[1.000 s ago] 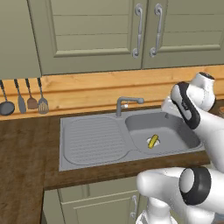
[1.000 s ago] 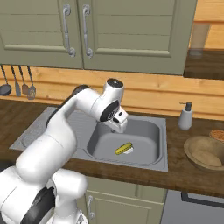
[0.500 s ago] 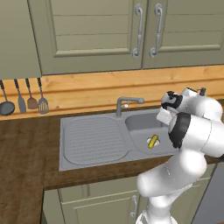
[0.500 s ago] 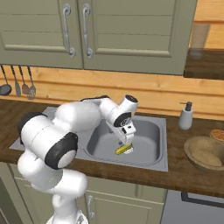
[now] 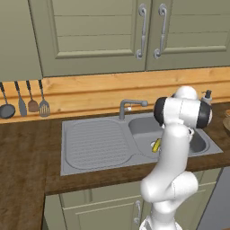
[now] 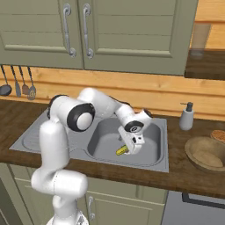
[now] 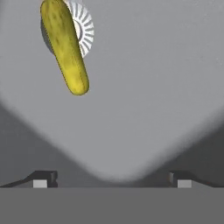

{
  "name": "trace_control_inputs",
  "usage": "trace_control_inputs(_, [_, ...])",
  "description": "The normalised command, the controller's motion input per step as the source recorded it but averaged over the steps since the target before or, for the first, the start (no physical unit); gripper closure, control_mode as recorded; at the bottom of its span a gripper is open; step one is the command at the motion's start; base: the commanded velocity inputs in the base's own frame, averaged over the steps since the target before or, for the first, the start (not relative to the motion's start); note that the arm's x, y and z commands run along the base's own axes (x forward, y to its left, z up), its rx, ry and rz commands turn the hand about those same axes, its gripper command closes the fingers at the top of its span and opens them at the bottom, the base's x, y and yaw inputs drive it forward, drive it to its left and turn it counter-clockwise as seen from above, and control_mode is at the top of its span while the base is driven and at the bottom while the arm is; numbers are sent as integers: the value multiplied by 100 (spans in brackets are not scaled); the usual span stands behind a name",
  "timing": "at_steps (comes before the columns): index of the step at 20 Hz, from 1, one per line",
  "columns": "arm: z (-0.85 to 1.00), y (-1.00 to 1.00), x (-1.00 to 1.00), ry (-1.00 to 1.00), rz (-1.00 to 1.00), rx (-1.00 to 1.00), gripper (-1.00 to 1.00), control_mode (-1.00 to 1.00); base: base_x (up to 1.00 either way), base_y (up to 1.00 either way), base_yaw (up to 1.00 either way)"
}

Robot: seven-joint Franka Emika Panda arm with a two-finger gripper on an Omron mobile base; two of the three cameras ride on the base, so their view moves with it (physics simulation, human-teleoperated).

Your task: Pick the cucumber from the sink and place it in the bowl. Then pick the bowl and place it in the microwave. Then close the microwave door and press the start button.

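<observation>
Down inside the basin of the sink (image 6: pixel 154 160), the end effector (image 6: pixel 130 148) hangs just above the basin floor, its two fingers spread wide with nothing between them. The white arm (image 6: pixel 99 105) rises from the base at the front edge of the worktop (image 6: pixel 184 173), bends at a dark elbow joint above the drainboard, then reaches across and dips over the near rim of the basin, with the wrist turned so the fingers point down.

The cucumber (image 6: pixel 121 150), short and yellow-green, lies on the basin floor just beside the end effector and apart from it. From the hand camera the cucumber (image 7: pixel 64 47) lies slanted across a white ribbed drain (image 7: pixel 84 27), partly covering it, well ahead of the fingertips (image 7: pixel 40 181), which stand far apart at the lower edge. In the left base view the arm hides most of the basin, and a small piece of the cucumber (image 5: pixel 156 145) shows beside the forearm.

The brown wooden bowl (image 6: pixel 206 153) sits on the worktop near its right end, well apart from the sink. A grey soap dispenser (image 6: pixel 187 116) stands by the back edge of the worktop, between the sink and the bowl. A curved grey faucet (image 5: pixel 130 107) stands behind the basin. Four dark utensils (image 5: pixel 24 99) hang on the wooden wall strip above the worktop's left end, beneath beige cabinet doors (image 5: pixel 99 31).
</observation>
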Motion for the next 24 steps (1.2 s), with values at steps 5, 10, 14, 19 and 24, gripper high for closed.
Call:
trace_control_inputs(5, [-50,2,54,1,-8,0,-100,-100,0,0,0])
trace_control_inputs(10, [-45,6,53,3,-5,0,-100,-100,0,0,0])
trace_control_inputs(14, [-60,32,43,3,-4,0,-100,-100,0,0,0])
trace_control_inputs(19, [-57,15,28,0,-1,0,-100,-100,0,0,0])
trace_control_inputs(24, [-45,0,5,0,0,0,-100,-100,0,0,0])
